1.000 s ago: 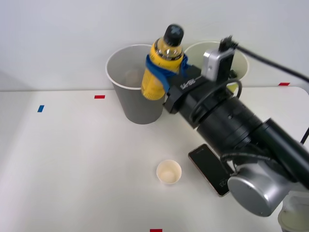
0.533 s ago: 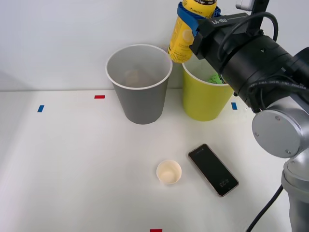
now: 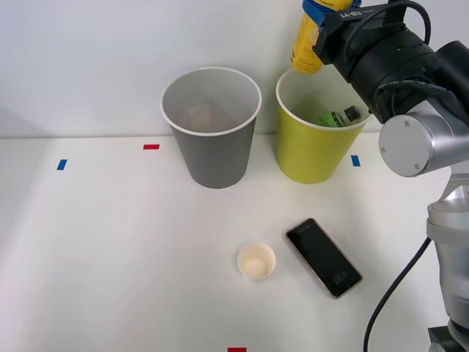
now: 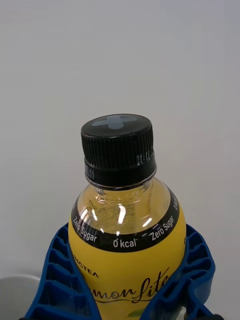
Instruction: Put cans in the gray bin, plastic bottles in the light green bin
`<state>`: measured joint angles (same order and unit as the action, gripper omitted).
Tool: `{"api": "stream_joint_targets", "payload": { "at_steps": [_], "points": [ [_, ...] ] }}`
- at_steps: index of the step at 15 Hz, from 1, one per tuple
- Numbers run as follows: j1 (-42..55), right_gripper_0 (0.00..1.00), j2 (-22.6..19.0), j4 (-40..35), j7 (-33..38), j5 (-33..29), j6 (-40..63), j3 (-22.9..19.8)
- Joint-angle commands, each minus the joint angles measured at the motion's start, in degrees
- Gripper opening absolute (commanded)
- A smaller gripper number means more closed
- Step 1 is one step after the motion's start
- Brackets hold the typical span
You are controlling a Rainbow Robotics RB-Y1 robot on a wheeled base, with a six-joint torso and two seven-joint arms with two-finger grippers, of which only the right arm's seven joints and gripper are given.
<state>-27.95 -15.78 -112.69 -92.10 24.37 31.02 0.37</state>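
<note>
A yellow plastic bottle (image 3: 305,48) with a black screw cap (image 4: 119,150) hangs in the air above the far rim of the light green bin (image 3: 311,150), its upper part cut off by the front view's top edge. My right gripper (image 3: 320,16) is shut on it; the blue ribbed fingers (image 4: 52,280) clasp its yellow body (image 4: 125,270) on both sides. Inside the light green bin lies a greenish bottle (image 3: 338,116). The gray bin (image 3: 212,136) stands just left of the green one, upright, with something pale at its bottom. No can is in sight.
A small white paper cup (image 3: 256,261) stands on the white table in front of the bins, with a black phone (image 3: 323,257) to its right. Red and blue tape marks (image 3: 151,147) dot the table. A wall rises right behind the bins.
My right arm has lifted the yellow bottle and carried it right, from over the gray bin's right rim to above the light green bin.
</note>
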Motion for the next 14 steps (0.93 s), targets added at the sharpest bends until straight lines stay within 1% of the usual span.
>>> {"api": "stream_joint_targets", "payload": {
  "at_steps": [1, 5, 6, 7, 8, 12, 14],
  "points": [
    [-1.4, 0.0, -1.6, 3.5, -1.3, 0.0, 0.0, -0.2],
    [-1.7, 0.0, -1.5, 4.8, -1.2, 0.4, 0.0, -0.2],
    [-1.6, 0.04, -1.5, 4.8, -1.2, 0.5, -0.1, -0.2],
    [-1.6, 0.74, -1.5, 4.8, -1.2, 0.7, 0.0, -0.1],
    [-1.6, 1.0, -1.5, 4.8, -1.2, 0.9, -0.1, -0.2],
    [-0.5, 1.0, -2.1, 4.1, -1.5, 2.0, -0.1, -0.1],
    [3.1, 1.0, -3.6, -0.2, -1.5, 2.3, -0.1, 0.3]
  ]
}}
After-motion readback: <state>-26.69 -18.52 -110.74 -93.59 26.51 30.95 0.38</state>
